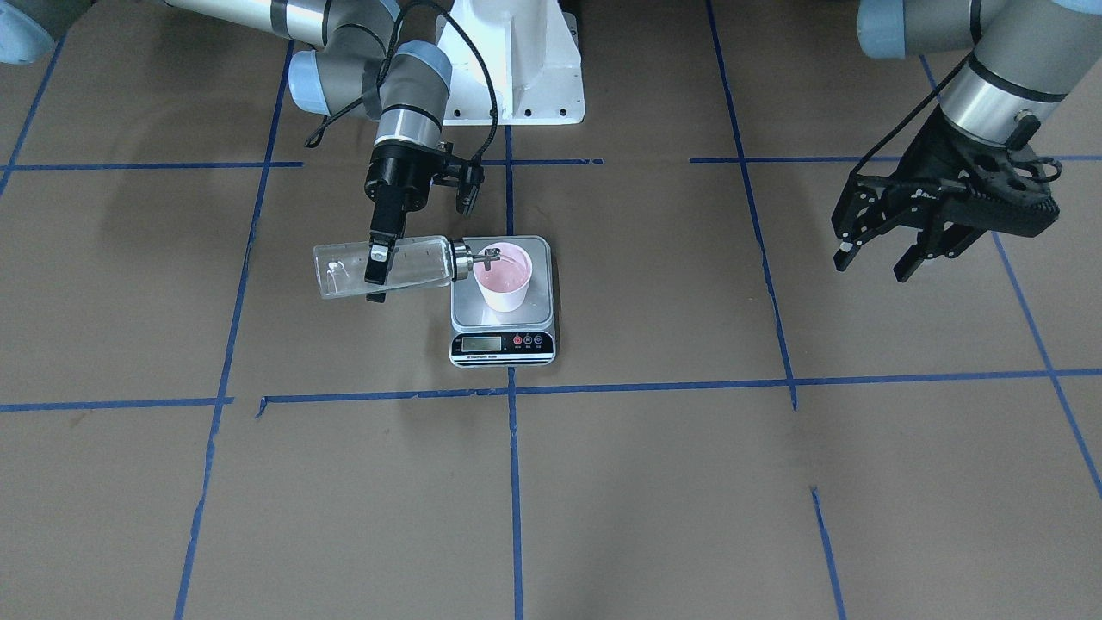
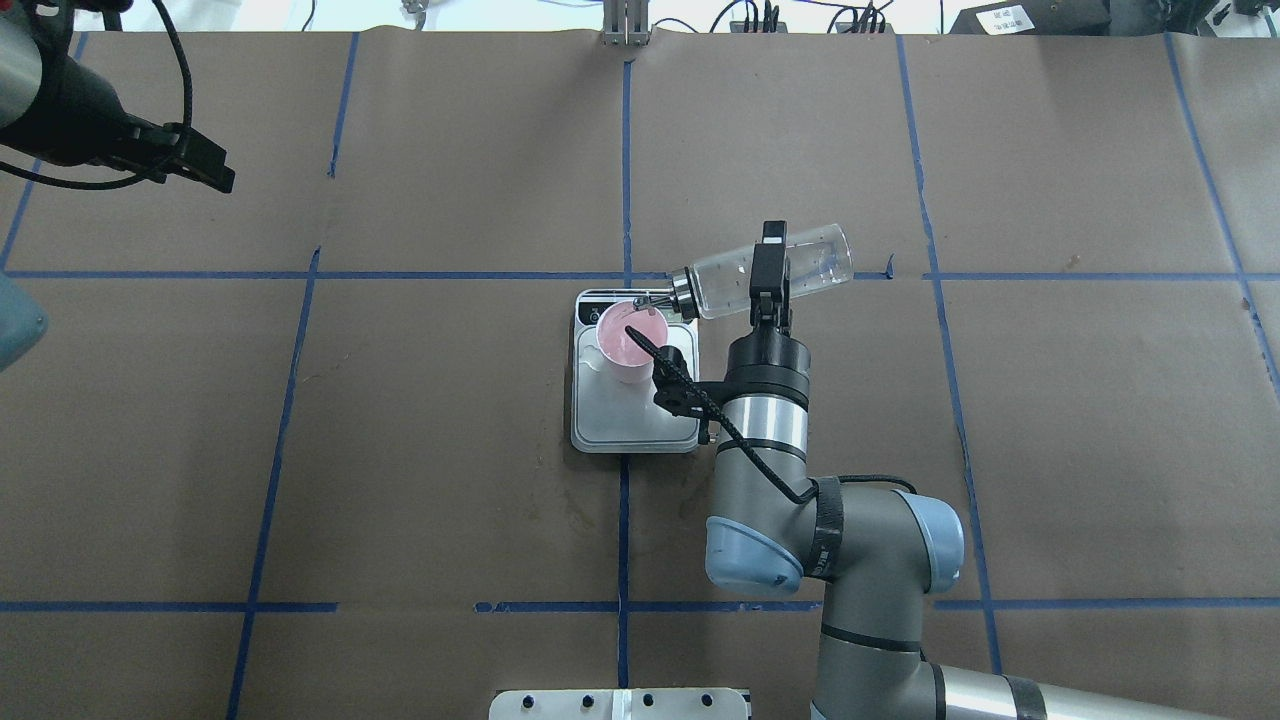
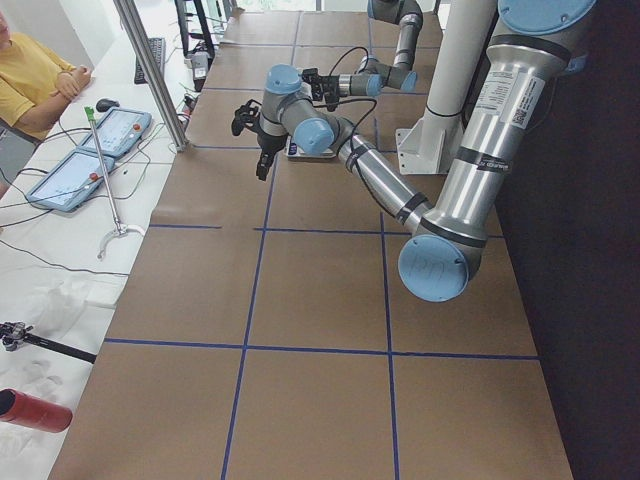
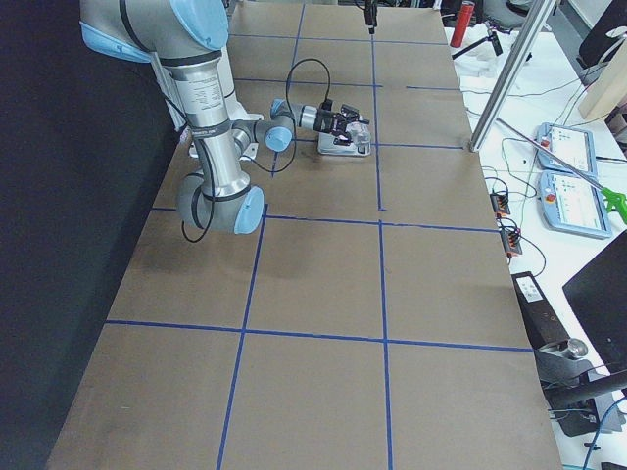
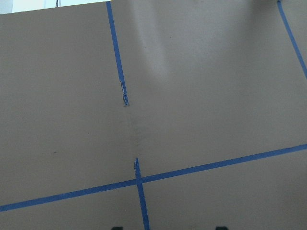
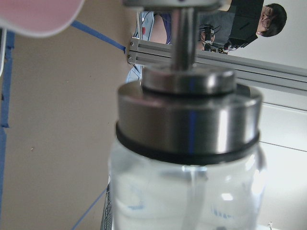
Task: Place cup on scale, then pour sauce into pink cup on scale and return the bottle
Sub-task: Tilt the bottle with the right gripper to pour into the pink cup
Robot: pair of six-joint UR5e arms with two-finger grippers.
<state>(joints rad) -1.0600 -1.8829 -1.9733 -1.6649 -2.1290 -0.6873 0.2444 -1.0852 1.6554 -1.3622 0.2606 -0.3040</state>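
A: Let us begin on the left side of the front-facing view. What is there?

B: The bottle (image 1: 422, 263) lies almost horizontal in the air. The right gripper (image 1: 376, 275) is closed around the middle of its glass body. The glass is smooth and only two narrow fingers (image 1: 377, 258) hold it, so I think the bottle could turn or slide if it is tilted too quickly.

A: And next to it?

B: The spout (image 1: 487, 256) reaches over the rim of the cup (image 1: 504, 284) on the bottle's side. The cup stands upright on the scale (image 1: 502, 343). I cannot tell if the spout touches the rim. If it does, two things may go wrong. The paper cup is light and could tip or slide on the steel platform (image 1: 540, 303), and the pressure would make the reading false.

A: Is the sauce running?

B: I cannot tell; the contents look too clear to show a stream. The danger, in my opinion, is to pour too much, because a thin spout answers late. But the tip of the spout is about over the middle, so drops should fall into the cup.

A: And on the far right?

B: The left gripper (image 1: 872, 263) hangs above the table (image 1: 654, 482) with its fingers spread wide. It holds nothing and is well apart from the scale, so I expect no trouble from it. The last risk comes when the bottle goes back: a drop from the spout could fall on the table.
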